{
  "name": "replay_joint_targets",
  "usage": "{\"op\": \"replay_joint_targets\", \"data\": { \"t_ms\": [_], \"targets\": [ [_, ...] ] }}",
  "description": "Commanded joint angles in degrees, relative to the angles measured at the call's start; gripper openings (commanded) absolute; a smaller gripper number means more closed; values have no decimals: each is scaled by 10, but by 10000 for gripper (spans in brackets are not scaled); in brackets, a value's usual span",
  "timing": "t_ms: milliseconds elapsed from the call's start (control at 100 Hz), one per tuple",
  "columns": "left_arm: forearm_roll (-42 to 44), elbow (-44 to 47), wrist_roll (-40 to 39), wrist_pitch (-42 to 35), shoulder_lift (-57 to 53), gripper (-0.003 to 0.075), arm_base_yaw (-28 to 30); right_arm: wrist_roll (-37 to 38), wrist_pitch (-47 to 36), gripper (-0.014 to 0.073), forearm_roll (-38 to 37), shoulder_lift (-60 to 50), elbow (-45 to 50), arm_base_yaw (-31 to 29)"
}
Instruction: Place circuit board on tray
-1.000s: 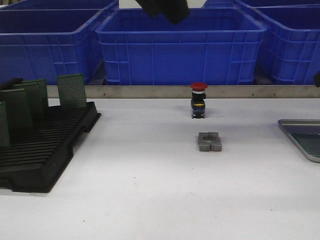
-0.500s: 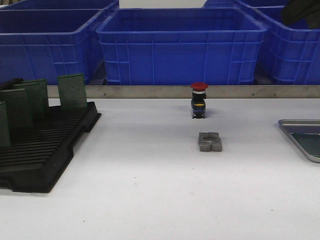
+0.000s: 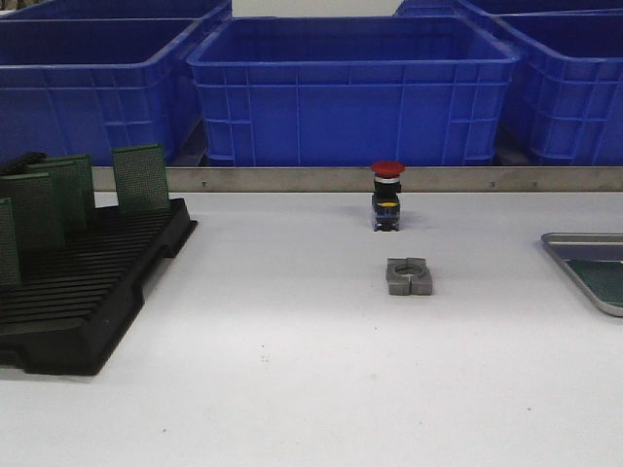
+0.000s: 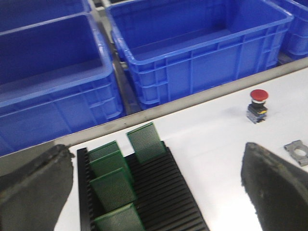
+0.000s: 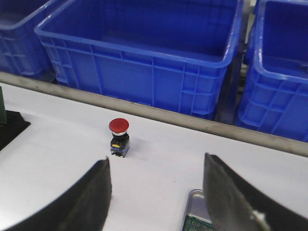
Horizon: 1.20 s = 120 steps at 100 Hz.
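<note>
Front view: neither arm nor gripper appears. A black slotted plastic rack point(image 3: 83, 292) sits at the left of the white table point(image 3: 292, 379), with several green perforated circuit boards point(image 3: 140, 177) standing upright in its slots; the boards nearest the left edge are cut off. At the right edge lies the silver-grey metal tray point(image 3: 574, 255) with a raised rounded rim, only partly in frame; a green patch shows inside it, too cropped to identify with certainty. Mid-table stand a red mushroom-head push button point(image 3: 386, 195) on a black body and, nearer the camera and apart from it, a small grey metal block point(image 3: 409, 275) with a round hole. Blue ribbed plastic crates point(image 3: 350, 88) line the far side behind a metal rail.

Left wrist view: the left gripper point(image 4: 159, 192) is spread wide, its two dark, rough-surfaced fingers point(image 4: 274, 183) far apart at either side, holding and touching nothing. Between them lies the rack with four boards upright in it. The fingers' bases are cut off.

Right wrist view: the right gripper point(image 5: 156, 202) is likewise spread, empty, its smooth dark fingers point(image 5: 86, 202) clear of everything. Between them a rounded tray corner shows, with the corner of a green perforated board point(image 5: 197, 224) lying in it, mostly cropped.
</note>
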Motion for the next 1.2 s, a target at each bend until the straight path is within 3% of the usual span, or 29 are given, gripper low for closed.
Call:
{"op": "replay_joint_targets", "data": {
  "t_ms": [0,300,590,710,850,990,1040,1190],
  "targets": [
    [-13,27,-7,-64,-47,649,12,-9,-46,447,14,-66,22,0],
    [-15,134,-7,-86,-188,619,26,-9,-70,447,14,-275,139,0],
    [-26,166,-7,-87,-224,618,26,-9,-69,444,15,-347,170,0],
    [-35,166,-7,-88,-224,590,26,-9,-71,350,15,-346,170,0],
    [-37,166,-7,-88,-224,410,26,-9,-71,127,15,-346,170,0],
    [-37,166,-7,-88,-224,118,26,-9,-74,-67,15,-346,170,0],
    [-37,166,-7,-88,-224,-5,26,-9,-76,-64,15,-346,170,0],
    [-37,166,-7,-88,-224,-18,26,-9,-79,-67,15,-346,170,0]
  ]
}}
